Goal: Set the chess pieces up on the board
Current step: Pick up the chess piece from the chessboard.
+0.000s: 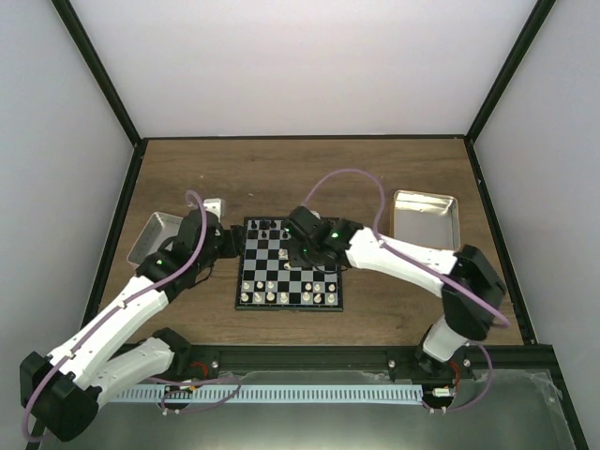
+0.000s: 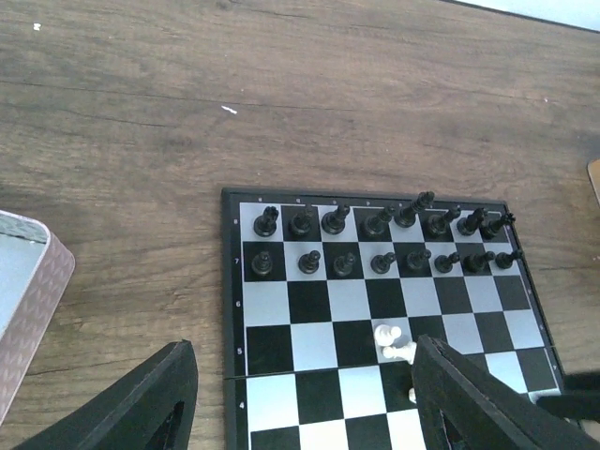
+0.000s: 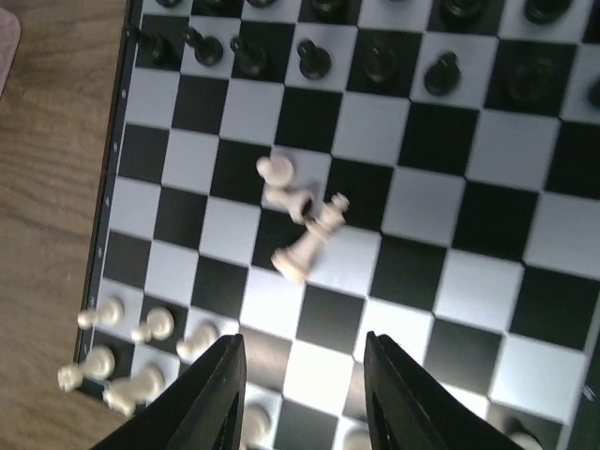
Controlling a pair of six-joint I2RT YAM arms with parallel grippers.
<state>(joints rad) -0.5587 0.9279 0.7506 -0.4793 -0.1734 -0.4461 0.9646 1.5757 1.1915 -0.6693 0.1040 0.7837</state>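
The board point(image 1: 281, 274) lies at mid-table. Black chess pieces point(image 2: 375, 239) stand in two rows along its far side. Cream-white pieces point(image 1: 281, 296) stand along the near rows. Two or three white pieces lie toppled together mid-board: a tall crowned one point(image 3: 307, 244) on its side beside a pawn point(image 3: 275, 172). They also show in the left wrist view as a white cluster point(image 2: 394, 343). My right gripper point(image 3: 305, 394) hovers open just short of them, nothing between its fingers. My left gripper point(image 2: 309, 403) is open over the board's left edge, empty.
A silver tray point(image 1: 424, 217) sits at the right of the board. A tin point(image 1: 150, 236) with a patterned side point(image 2: 37, 309) stands left of it, partly behind my left arm. Bare wood lies beyond the board.
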